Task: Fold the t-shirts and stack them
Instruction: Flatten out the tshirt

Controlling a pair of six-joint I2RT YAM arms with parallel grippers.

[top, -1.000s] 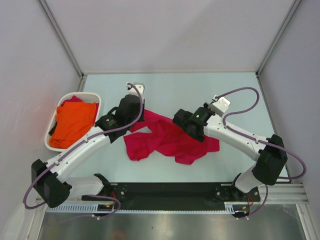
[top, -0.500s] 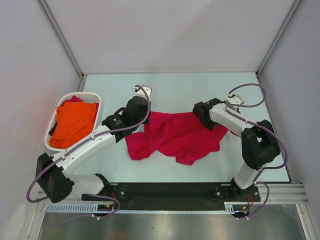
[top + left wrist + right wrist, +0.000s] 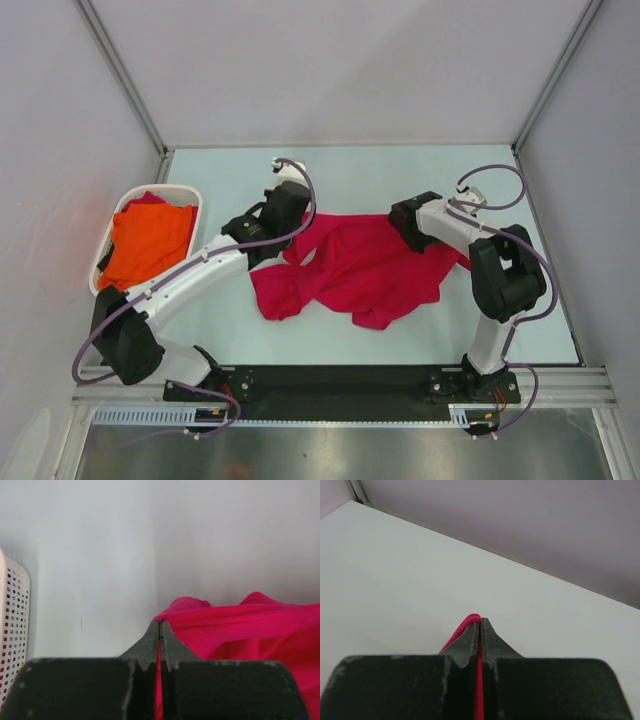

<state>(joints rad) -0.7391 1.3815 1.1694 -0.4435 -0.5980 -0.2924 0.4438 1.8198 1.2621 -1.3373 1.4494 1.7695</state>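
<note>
The crimson t-shirt [image 3: 355, 270] lies crumpled in the middle of the table, its far edge pulled out between both grippers. My left gripper [image 3: 302, 220] is shut on the shirt's far left corner; in the left wrist view red cloth [image 3: 250, 625] runs between the closed fingertips [image 3: 159, 625]. At the far right corner my right gripper [image 3: 402, 220] is shut on the shirt, and a thin fold of red cloth [image 3: 462, 627] shows at its tips [image 3: 480, 621]. The orange t-shirt [image 3: 145, 245] lies bunched in the basket at the left.
The white perforated basket [image 3: 160, 190] stands at the table's left edge, and its wall [image 3: 12, 615] shows in the left wrist view. Grey walls close in the table at the back and both sides. A black rail runs along the near edge.
The right gripper has moved away from the left one with the crimson shirt's far edge, spreading it wider. The right arm has moved toward the table's far right.
</note>
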